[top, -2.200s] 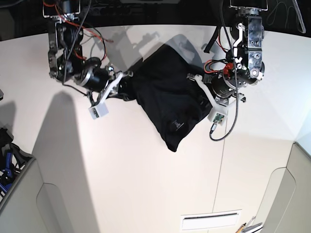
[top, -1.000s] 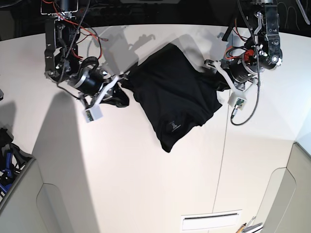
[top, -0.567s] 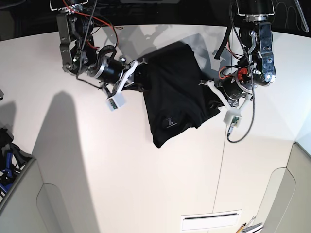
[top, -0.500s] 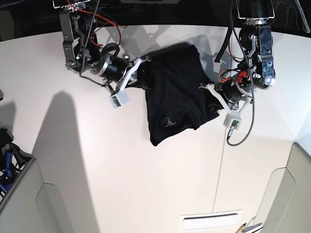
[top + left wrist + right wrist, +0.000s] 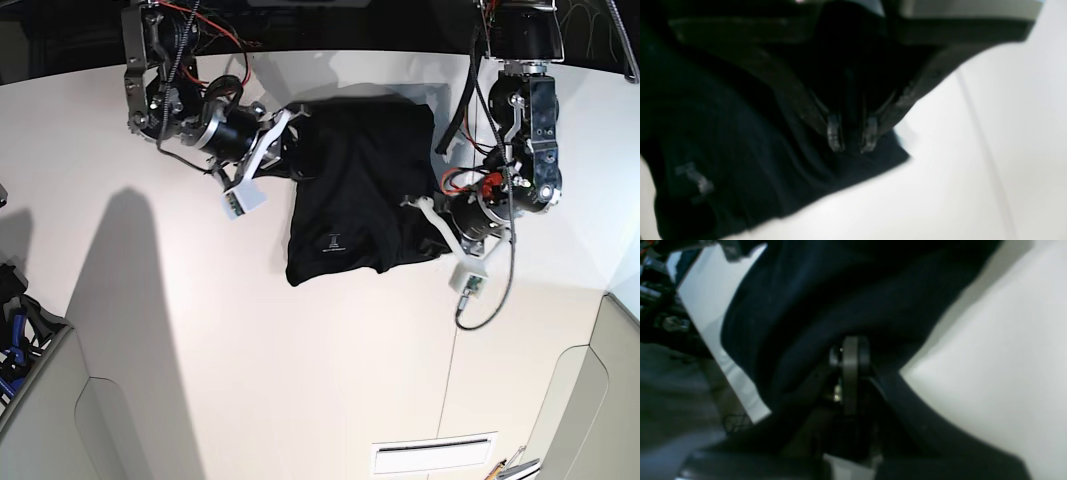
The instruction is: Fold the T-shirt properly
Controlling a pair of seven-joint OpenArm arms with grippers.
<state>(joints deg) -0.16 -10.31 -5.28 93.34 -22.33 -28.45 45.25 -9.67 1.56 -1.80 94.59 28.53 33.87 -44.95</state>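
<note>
The black T-shirt lies bunched on the white table, its small white label mark near the front edge. My left gripper is at the shirt's right front corner. In the left wrist view this gripper is shut on a fold of the T-shirt, well above the table. My right gripper is at the shirt's left back edge. In the right wrist view it is shut with the T-shirt draped over its tip.
A thin seam runs down the table on the right. A white slotted plate sits at the front edge. Grey panels stand at the lower left and lower right corners. Blue items lie at the left edge.
Both grippers have dragged the shirt and turned it. It now lies squarer, with the label edge farther from the front. The left gripper has moved forward, the right gripper to the right.
</note>
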